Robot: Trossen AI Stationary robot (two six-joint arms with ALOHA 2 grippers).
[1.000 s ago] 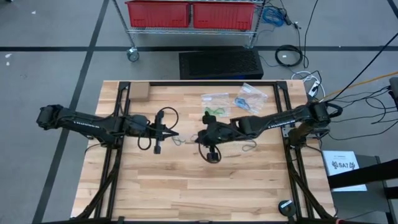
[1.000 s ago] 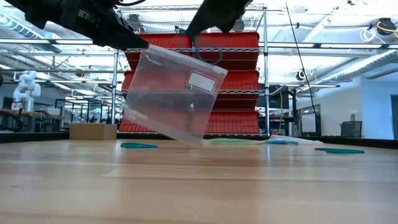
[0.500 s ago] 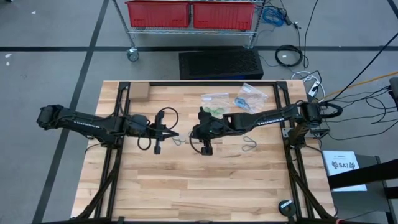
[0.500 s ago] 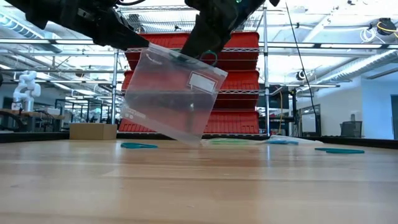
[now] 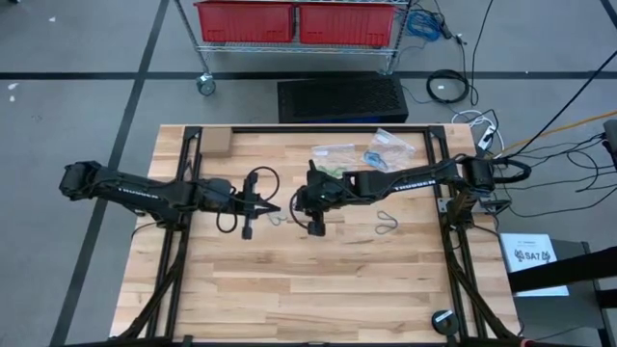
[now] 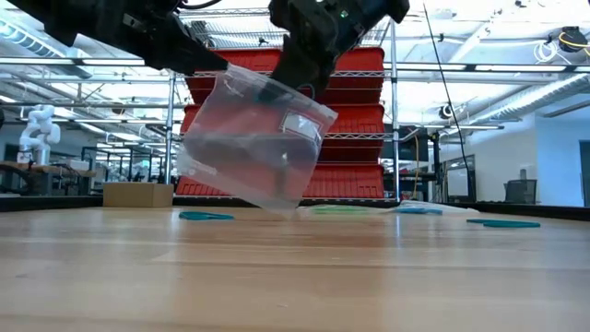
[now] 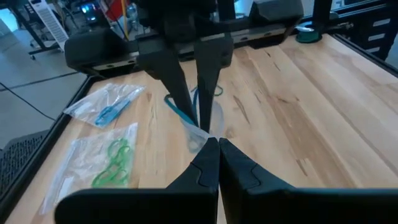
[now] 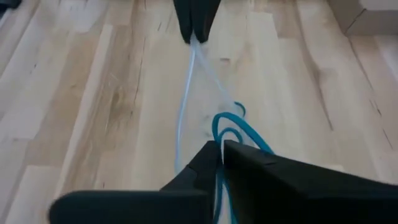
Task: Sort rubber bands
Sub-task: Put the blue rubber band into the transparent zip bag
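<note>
- The floor (image 5: 77,87) is grey, with dark lines across it.
- A metal shelf on wheels (image 5: 299,39) stands behind the wooden table (image 5: 308,289). It holds red bins (image 5: 246,19).
- A flat black box (image 5: 342,96) lies on the floor by the shelf.
- Wires (image 5: 448,87) lie on the floor.
- The ceiling lights (image 6: 516,97) are bright.
- A small cardboard box (image 6: 136,195) sits on the table's far edge.

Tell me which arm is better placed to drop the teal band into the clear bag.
Right. The right gripper already pinches the teal band over the bag's mouth; the left gripper is busy holding the clear bag up.
</note>
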